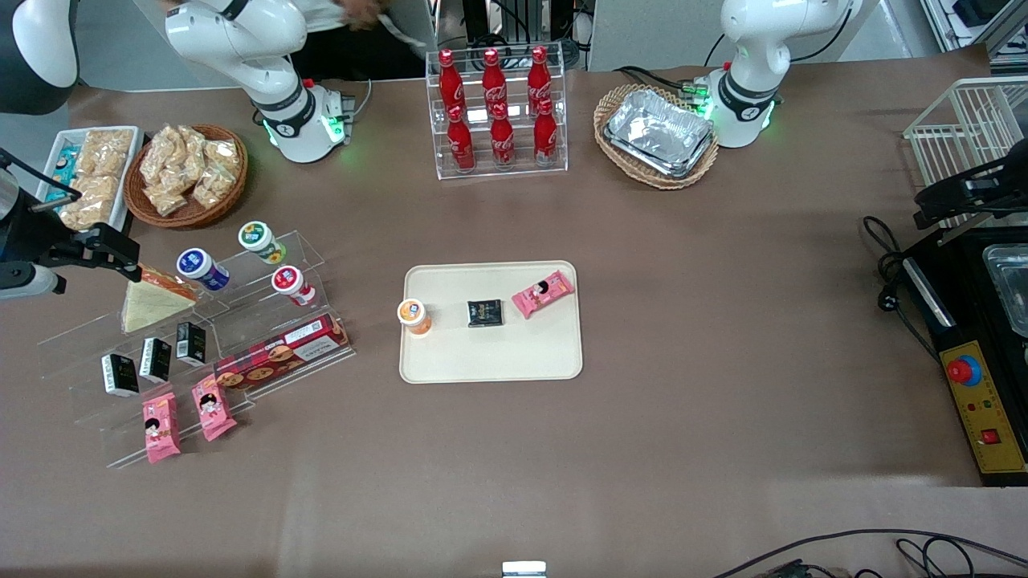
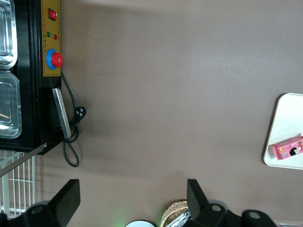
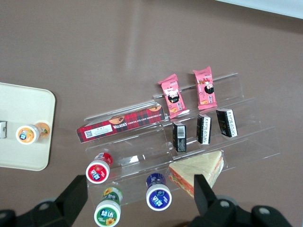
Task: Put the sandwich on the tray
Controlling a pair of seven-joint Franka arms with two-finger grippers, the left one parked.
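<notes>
Sandwich (image 1: 154,301) sits on the clear step shelf (image 1: 241,337), not on the tray (image 1: 491,353) — the tray lies at its 3 o'clock. Gripper (image 3: 140,191) hangs above it, fingers (image 3: 75,189) apart, holding nothing.

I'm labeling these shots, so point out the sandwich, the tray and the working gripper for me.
sandwich (image 3: 201,169): right wrist view, pale bread face.
tray (image 1: 490,357): front view, bare part nearer the camera.
gripper (image 3: 142,196): right wrist view, midway between open fingertips, above the display shelf.
</notes>
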